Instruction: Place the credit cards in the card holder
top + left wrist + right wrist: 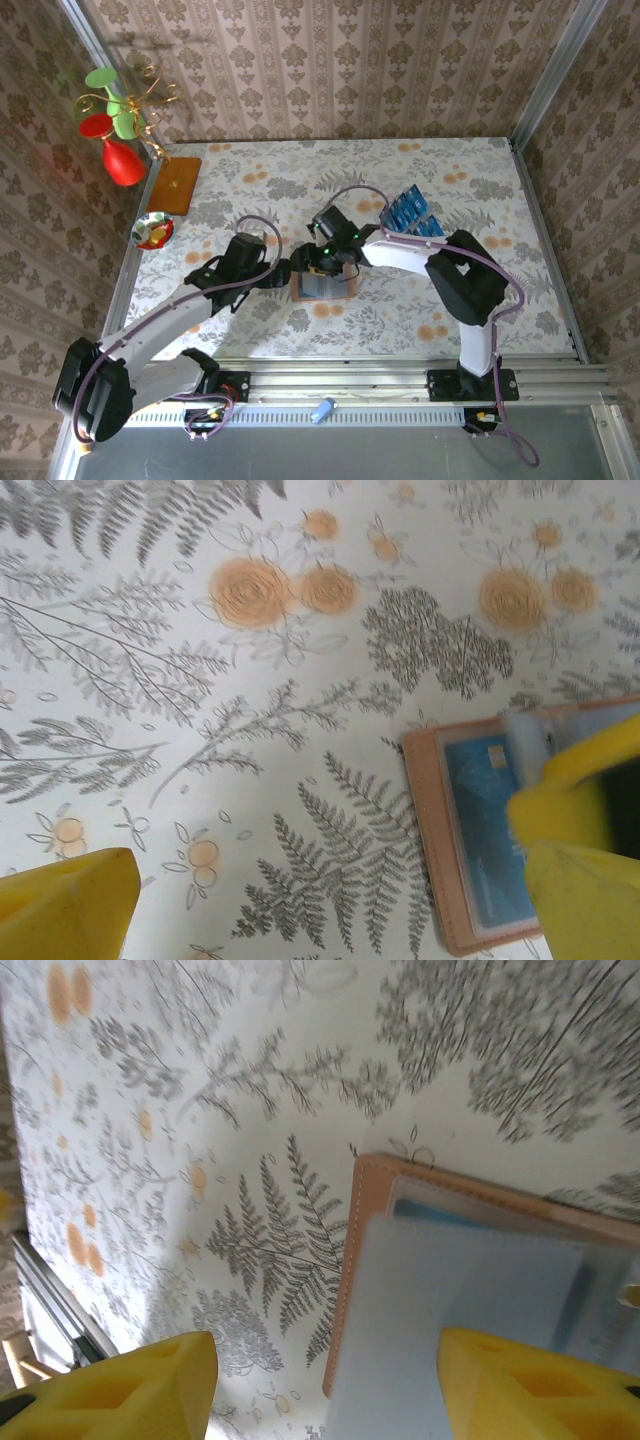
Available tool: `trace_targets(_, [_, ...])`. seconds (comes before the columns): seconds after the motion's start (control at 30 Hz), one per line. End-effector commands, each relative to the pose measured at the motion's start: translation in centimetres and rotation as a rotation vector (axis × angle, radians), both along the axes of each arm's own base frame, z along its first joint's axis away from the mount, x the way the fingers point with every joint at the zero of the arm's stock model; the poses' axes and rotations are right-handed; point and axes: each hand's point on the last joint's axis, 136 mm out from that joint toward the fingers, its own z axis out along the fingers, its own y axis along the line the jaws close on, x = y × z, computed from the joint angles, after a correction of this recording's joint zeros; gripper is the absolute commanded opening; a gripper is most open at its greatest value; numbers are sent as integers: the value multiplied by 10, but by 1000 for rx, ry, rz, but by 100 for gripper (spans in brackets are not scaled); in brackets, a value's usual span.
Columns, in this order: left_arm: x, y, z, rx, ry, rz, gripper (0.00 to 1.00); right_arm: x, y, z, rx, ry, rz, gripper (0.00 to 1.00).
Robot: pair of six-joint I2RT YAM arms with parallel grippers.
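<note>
One target: the small brown leather-like folding card holder point(325, 287), open on the floral table point(480, 180) where either side can get at it.
My left gripper point(320, 870): spread wide, holding nothing; one yellow finger point(575, 810) overlaps the holder, only hovering above it.
My right gripper point(335, 1390): jaws parted, empty, above the greyish inside.
Inside: one thin blue credit card point(485, 820) already.
Leftovers: fanned blue cards point(412, 213) off to my right.
</note>
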Motion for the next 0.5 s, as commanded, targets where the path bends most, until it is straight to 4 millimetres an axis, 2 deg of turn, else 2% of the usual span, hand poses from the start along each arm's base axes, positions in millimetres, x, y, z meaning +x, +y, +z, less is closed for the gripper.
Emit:
trace_targets(0.0, [-3, 7, 8, -29, -1, 28, 100, -5, 6, -20, -50, 66, -17, 62])
trace_targets(0.1, [-4, 13, 11, -27, 8, 34, 100, -4, 12, -28, -52, 81, -22, 62])
trace_targets(0.2, [-6, 16, 16, -27, 11, 34, 100, -4, 13, -25, -52, 76, -28, 62])
trace_targets(0.33, [-10, 17, 16, -27, 23, 26, 100, -2, 11, -10, -47, 48, -38, 62])
trace_targets(0.47, [-12, 16, 13, -30, 41, 18, 100, 0, 11, 14, -25, 16, -42, 63])
